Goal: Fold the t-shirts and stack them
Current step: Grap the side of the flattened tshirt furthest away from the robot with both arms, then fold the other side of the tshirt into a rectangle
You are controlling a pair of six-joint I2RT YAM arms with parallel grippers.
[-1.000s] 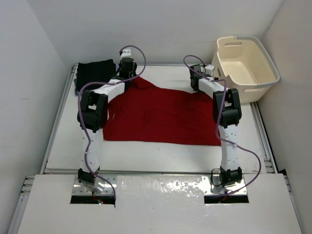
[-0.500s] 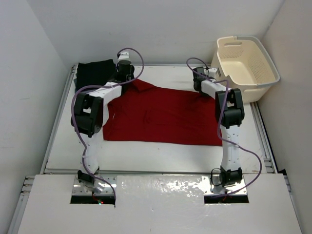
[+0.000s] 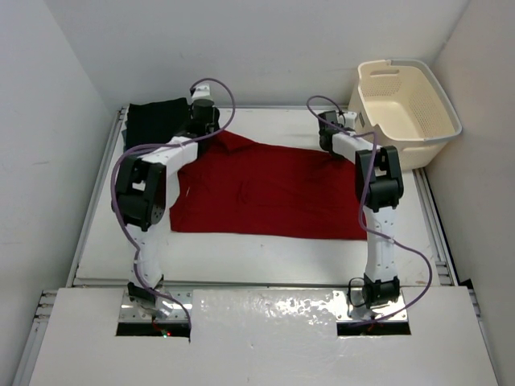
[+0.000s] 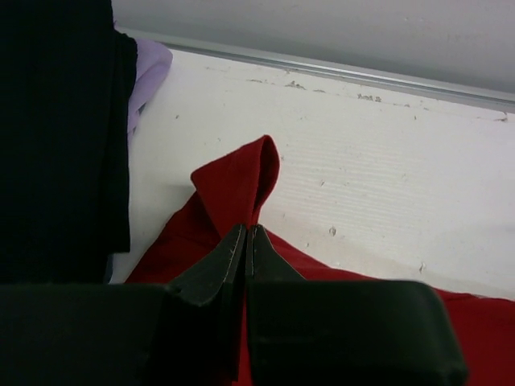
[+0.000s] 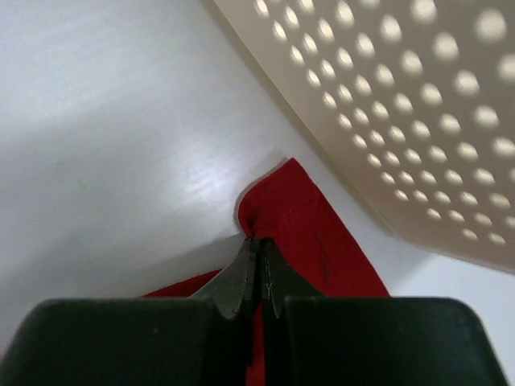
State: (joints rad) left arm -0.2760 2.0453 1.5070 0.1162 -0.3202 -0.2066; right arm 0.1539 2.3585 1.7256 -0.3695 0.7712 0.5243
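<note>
The left gripper (image 4: pixel 245 241) is pinched tight on a raised fold of the red t-shirt (image 4: pixel 233 181), at one far corner of the cloth. Just to its left lies a folded black t-shirt (image 4: pixel 56 137), with a sliver of lavender t-shirt (image 4: pixel 150 71) peeking out from beneath it. The right gripper (image 5: pixel 257 245) is likewise clamped on a small peak of the red cloth at the other far corner. The perforated wall of the cream laundry basket (image 5: pixel 402 121) rises just to its right. Between the two grippers and back toward the arm bases, the red shirt lies spread on the white table (image 3: pixel 265 257).
</note>
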